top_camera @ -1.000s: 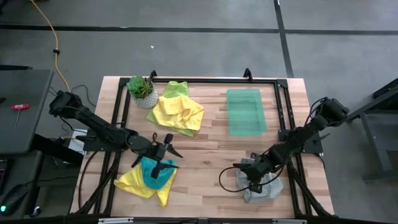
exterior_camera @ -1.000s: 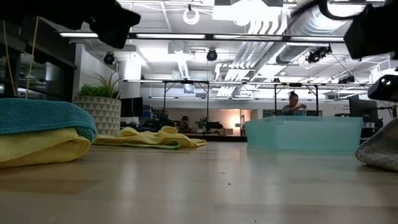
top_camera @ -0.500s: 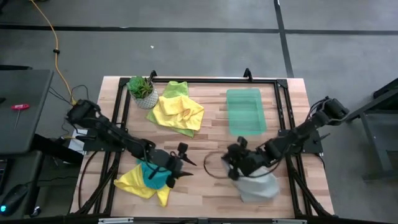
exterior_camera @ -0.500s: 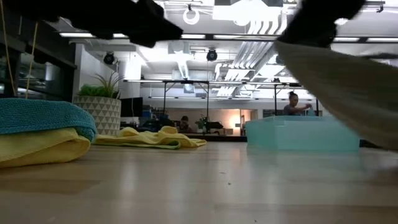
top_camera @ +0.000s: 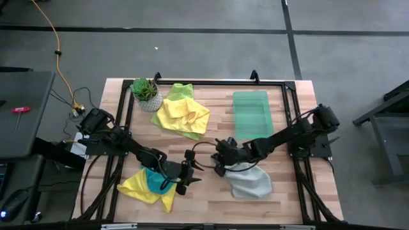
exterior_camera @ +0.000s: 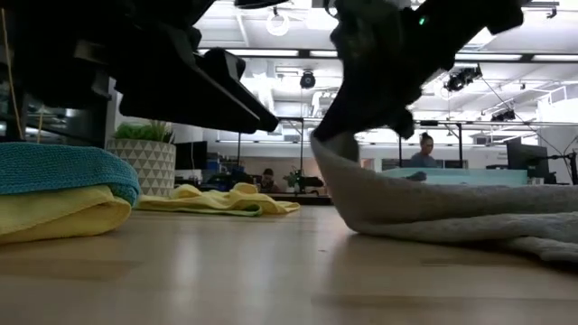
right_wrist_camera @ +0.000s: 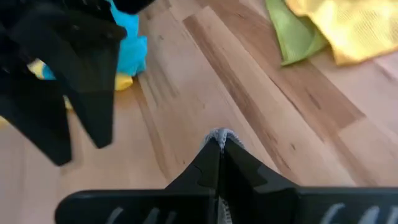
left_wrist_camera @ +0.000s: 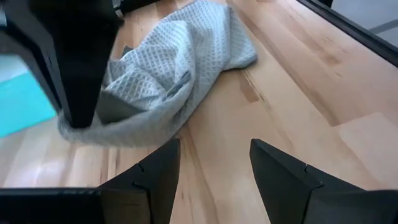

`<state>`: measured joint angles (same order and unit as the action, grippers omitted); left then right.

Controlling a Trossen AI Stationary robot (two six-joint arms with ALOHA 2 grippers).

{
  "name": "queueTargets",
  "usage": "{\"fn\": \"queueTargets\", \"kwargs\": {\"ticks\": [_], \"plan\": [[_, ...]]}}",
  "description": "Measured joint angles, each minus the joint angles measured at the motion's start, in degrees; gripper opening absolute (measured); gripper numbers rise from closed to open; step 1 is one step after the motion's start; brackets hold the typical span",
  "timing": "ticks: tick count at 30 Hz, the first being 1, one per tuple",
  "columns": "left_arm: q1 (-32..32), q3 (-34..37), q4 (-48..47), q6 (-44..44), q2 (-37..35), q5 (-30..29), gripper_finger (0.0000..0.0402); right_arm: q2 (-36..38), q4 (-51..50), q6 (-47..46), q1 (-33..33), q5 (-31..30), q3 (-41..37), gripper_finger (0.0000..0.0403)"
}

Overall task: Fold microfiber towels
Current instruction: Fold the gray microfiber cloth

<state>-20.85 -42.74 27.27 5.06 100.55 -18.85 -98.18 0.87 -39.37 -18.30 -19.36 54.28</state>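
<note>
Towels point(top_camera: 246, 182), tray point(top_camera: 252, 114), plant point(top_camera: 145, 93) on table point(top_camera: 211, 147)

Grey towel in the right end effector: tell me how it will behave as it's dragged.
The grey towel probably stays floppy: it sags from the shut right end effector onto the table. Its waffle weave likely drags rather than slides. It looks light, so it should follow easily.

Two dark jointed arms with looping black cables and wedge-shaped fingers.
</note>
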Motion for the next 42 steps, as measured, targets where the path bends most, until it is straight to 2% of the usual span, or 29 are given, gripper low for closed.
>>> {"fn": "queueTargets", "kwargs": {"ticks": [5, 13, 16, 21, 26, 31, 42], "plan": [[-0.28, 0.00, 0.00, 0.04, 0.00, -1.15, 0.0184, 1.78, -3.62, 3.75, -0.41, 3.35, -0.02, 0.0028], [-0.28, 0.00, 0.15, -0.12, 0.00, -1.08, 0.0184, 9.30, -19.22, 3.64, -7.43, 1.78, -0.02, 0.0134], [-0.26, 0.00, 0.39, -0.20, 0.00, -0.02, 0.0184, 8.79, -19.87, 0.33, -10.82, 1.07, -0.02, 0.0156], [0.86, -0.05, 2.23, 1.50, -0.04, 0.76, 0.0184, 4.35, -13.65, 2.64, -13.52, -2.91, -0.02, 0.0162], [1.98, -1.52, -1.14, 0.95, -0.04, 1.32, 0.0184, -0.29, -13.74, 7.92, -13.62, -6.94, -0.02, 0.0162], [2.02, -2.25, -2.71, -0.09, -0.04, 3.65, 0.0184, -2.52, -12.98, 12.62, -13.78, -7.35, -0.02, 0.0162], [2.00, -2.25, -3.54, 0.07, -0.04, 3.45, 0.0184, -3.33, -8.62, 19.91, -15.29, -6.70, -0.02, 0.0162]]}}
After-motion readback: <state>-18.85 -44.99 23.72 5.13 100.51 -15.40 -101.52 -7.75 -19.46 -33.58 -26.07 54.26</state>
